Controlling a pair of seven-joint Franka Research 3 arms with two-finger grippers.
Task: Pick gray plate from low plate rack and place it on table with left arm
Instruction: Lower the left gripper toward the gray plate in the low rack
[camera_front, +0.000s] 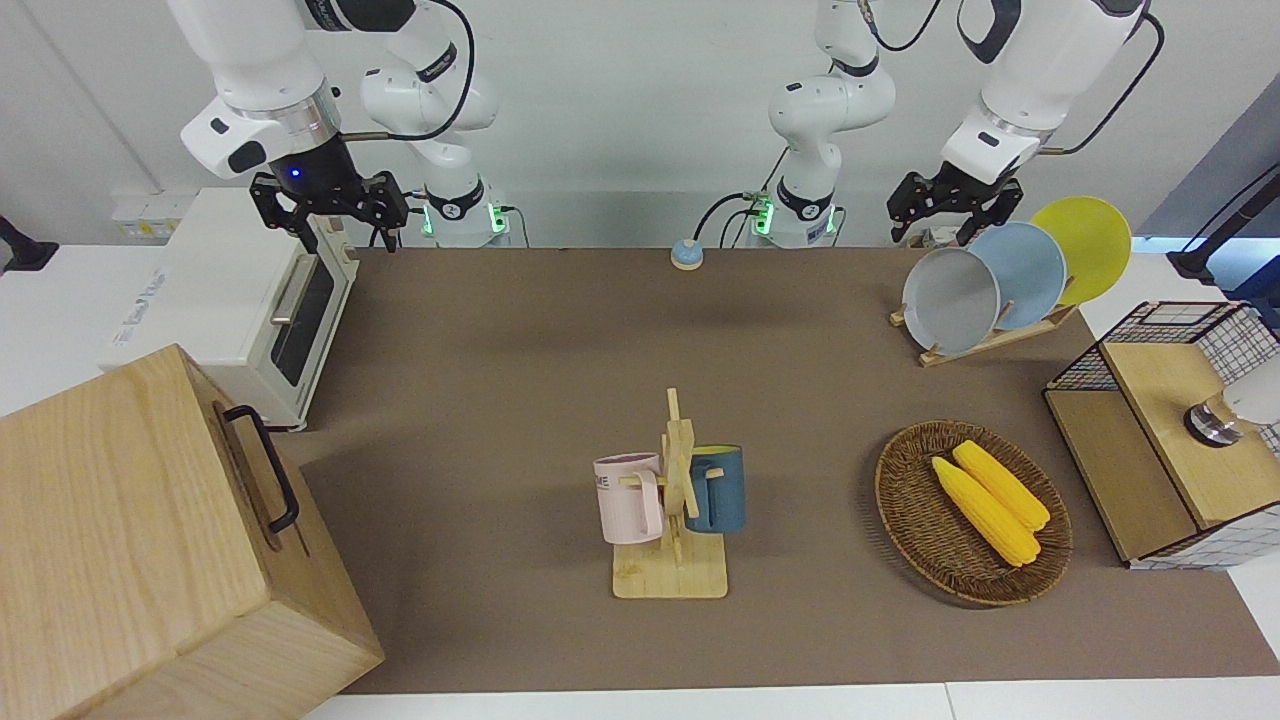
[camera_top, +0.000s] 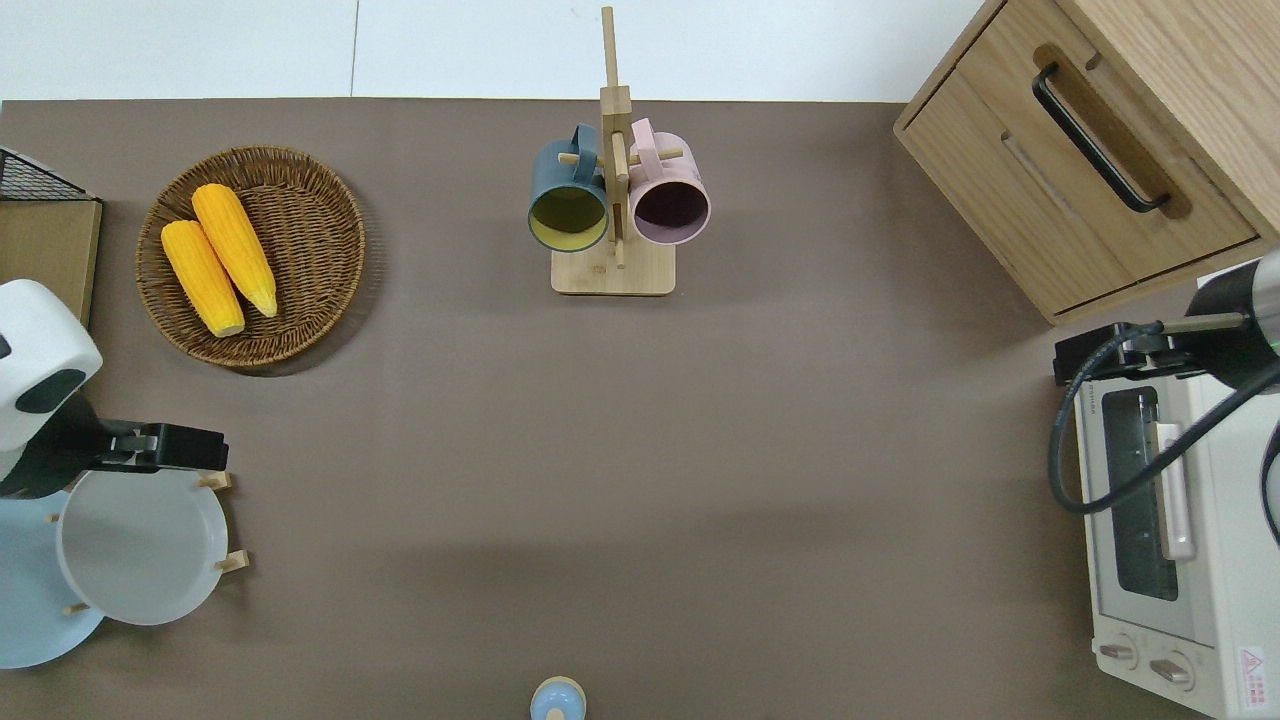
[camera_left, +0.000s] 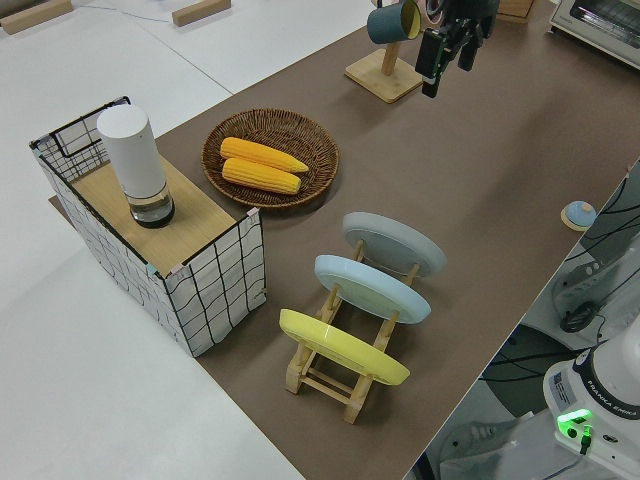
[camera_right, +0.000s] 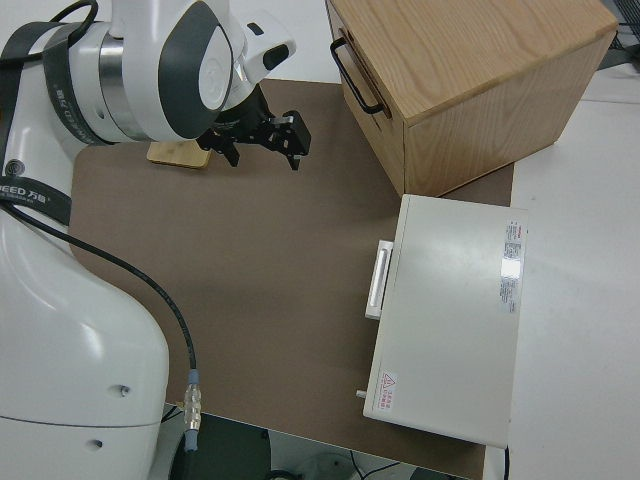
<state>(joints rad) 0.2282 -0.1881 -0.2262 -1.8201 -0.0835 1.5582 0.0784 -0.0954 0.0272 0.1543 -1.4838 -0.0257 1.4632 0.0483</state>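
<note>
The gray plate leans in the low plate rack at the left arm's end of the table. It also shows in the overhead view and in the left side view. My left gripper is open and empty, high above the table and well clear of the plate. In the overhead view it is over the plate's edge farthest from the robots. The right gripper is open and parked.
A light blue plate and a yellow plate lean in the same rack. A wicker basket with corn, a wire basket box, a mug stand, a toaster oven and a wooden cabinet stand around.
</note>
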